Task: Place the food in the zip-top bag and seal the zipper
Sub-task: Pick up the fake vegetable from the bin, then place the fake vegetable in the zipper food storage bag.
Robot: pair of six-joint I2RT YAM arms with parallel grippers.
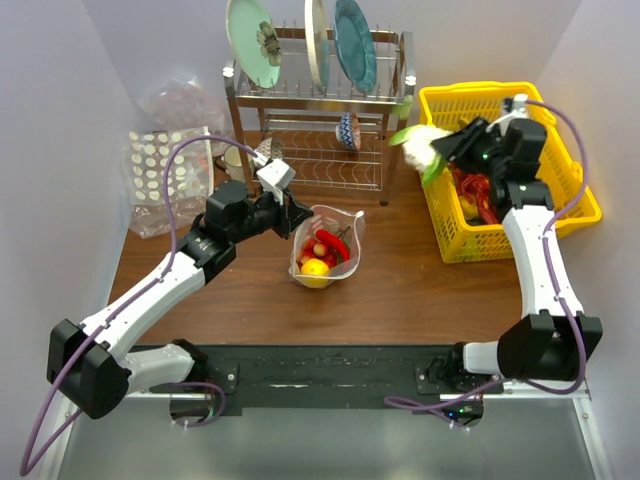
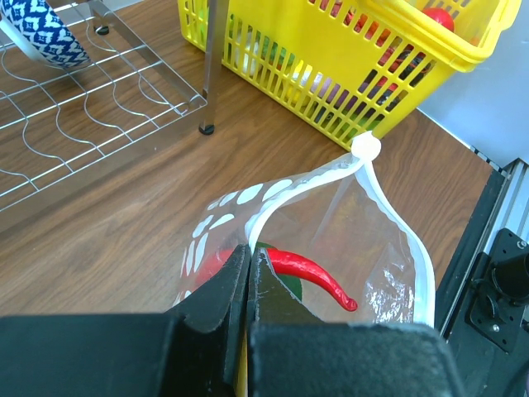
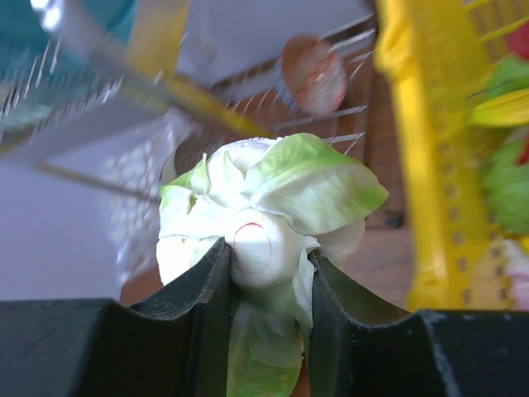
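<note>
The clear zip-top bag [image 1: 325, 248] stands open at the table's middle with a red chili [image 2: 318, 274], a yellow fruit [image 1: 315, 268] and other red food inside. My left gripper [image 1: 297, 215] is shut on the bag's left rim by its white zipper strip [image 2: 273, 204], holding the mouth open. My right gripper [image 1: 437, 152] is shut on a white-and-green toy cabbage [image 3: 264, 215], held in the air at the left edge of the yellow basket [image 1: 575, 165]. More toy food [image 1: 478, 192] lies in the basket.
A metal dish rack [image 1: 320, 125] with plates stands behind the bag; its foot [image 2: 204, 128] is near the bag. A pack with white dots [image 1: 165, 165] and a wrinkly clear sack [image 1: 185, 100] sit at back left.
</note>
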